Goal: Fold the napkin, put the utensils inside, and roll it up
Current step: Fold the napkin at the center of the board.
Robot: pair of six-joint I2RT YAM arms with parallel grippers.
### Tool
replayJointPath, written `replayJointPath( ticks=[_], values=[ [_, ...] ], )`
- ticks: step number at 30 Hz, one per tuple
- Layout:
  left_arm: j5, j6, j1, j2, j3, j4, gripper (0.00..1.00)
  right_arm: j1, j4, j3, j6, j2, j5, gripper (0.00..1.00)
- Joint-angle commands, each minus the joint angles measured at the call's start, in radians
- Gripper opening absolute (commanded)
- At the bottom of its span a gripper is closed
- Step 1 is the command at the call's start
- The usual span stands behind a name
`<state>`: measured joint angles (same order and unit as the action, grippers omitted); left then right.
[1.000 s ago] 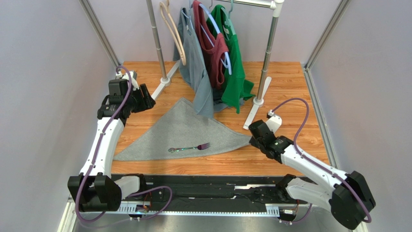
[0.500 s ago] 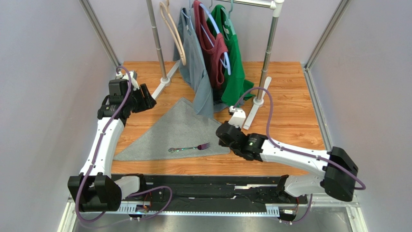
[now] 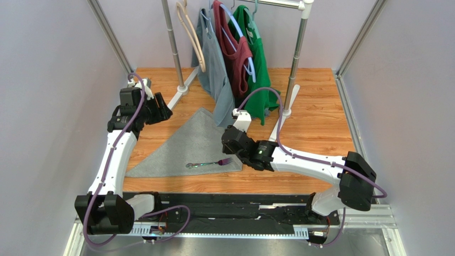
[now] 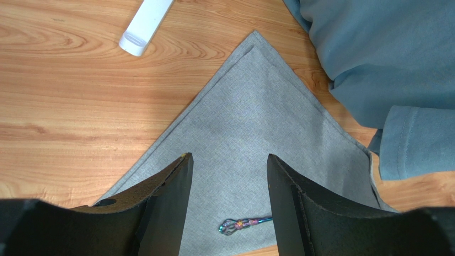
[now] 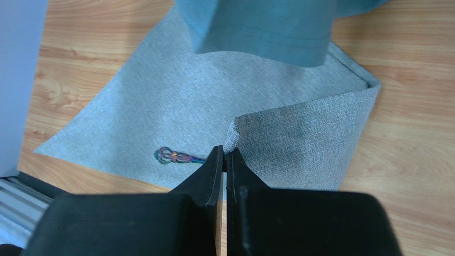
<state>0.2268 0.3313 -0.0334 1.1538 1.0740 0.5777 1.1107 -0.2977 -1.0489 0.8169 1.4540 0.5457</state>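
The right claw (image 5: 225, 154) is closed tight, its two fingers pressed together on one corner of the napkin (image 5: 160, 106). The pinched corner is lifted and doubled back, so a flap of grey cloth lies over the rest of the sheet just beyond and to the right of the fingertips. The fork (image 5: 176, 157) lies on the napkin just left of this claw. Only its looped handle end shows, and the tines are hidden behind the fingers.

The left claw (image 4: 228, 160) stands partly open with nothing between its fingers, held above the napkin's folded triangle. Through the gap, the cloth's point lies ahead of the fingertips. The fork's handle end shows low between the fingers, and the rest is cut off by the right-hand finger.

A grey shirt (image 5: 256, 26) hangs ahead of the right claw and covers part of the napkin's far edge. From above, the right claw's fingertips cannot be made out beneath its own wrist.
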Motion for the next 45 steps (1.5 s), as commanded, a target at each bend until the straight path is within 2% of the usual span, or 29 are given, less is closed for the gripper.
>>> replayJointPath(
  ticks=[1, 10, 27, 45],
  values=[
    [0.003, -0.003, -0.005, -0.029, 0.003, -0.027, 0.62, 0.020, 0.095, -0.071, -0.032, 0.035, -0.026, 0.00],
    [0.006, -0.003, -0.005, -0.029, 0.004, -0.026, 0.62, 0.075, 0.129, -0.169, -0.077, 0.147, -0.066, 0.00],
    [0.008, -0.003, -0.005, -0.028, 0.003, -0.026, 0.62, 0.098, 0.203, -0.281, -0.189, 0.270, -0.190, 0.00],
    [0.011, -0.003, -0.006, -0.020, 0.003, -0.024, 0.62, 0.120, 0.209, -0.335, -0.226, 0.381, -0.263, 0.00]
  ],
)
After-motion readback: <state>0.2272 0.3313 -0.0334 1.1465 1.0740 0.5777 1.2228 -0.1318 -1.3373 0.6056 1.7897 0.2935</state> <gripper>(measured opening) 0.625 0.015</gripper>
